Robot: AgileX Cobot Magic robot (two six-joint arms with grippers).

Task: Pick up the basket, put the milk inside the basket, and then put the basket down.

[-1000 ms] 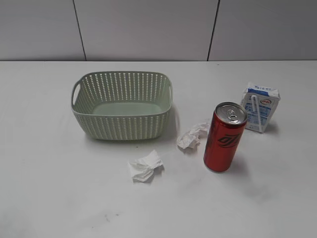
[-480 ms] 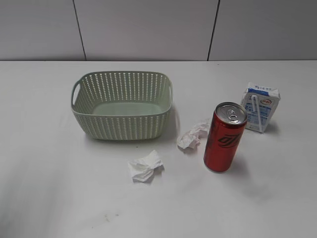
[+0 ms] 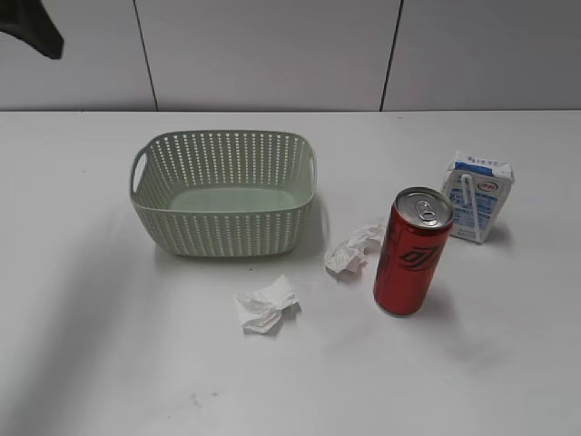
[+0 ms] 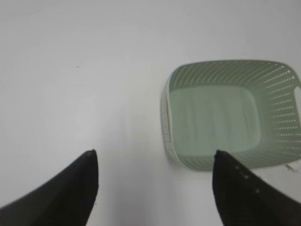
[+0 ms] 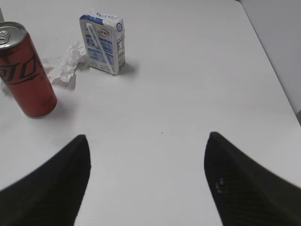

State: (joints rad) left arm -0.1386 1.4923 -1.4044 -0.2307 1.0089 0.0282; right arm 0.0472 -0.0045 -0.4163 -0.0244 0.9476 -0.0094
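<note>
The pale sage-green basket [image 3: 224, 193] stands empty on the white table, left of centre; it also shows in the left wrist view [image 4: 230, 117]. The white and blue milk carton [image 3: 477, 195] stands upright at the right, behind the red can; the right wrist view shows it too [image 5: 103, 42]. My left gripper [image 4: 155, 153] is open and empty, high above the table to the left of the basket; a dark part of it shows at the exterior view's top left corner [image 3: 32, 27]. My right gripper [image 5: 146, 136] is open and empty above bare table, short of the carton.
A tall red can [image 3: 413, 251] stands in front of the milk. Two crumpled white tissues lie on the table, one beside the can [image 3: 352, 249] and one in front of the basket [image 3: 265, 306]. A grey panelled wall runs behind the table.
A dark part of my left arm has come into the exterior view's top left corner. The basket, milk, can and tissues have not moved.
</note>
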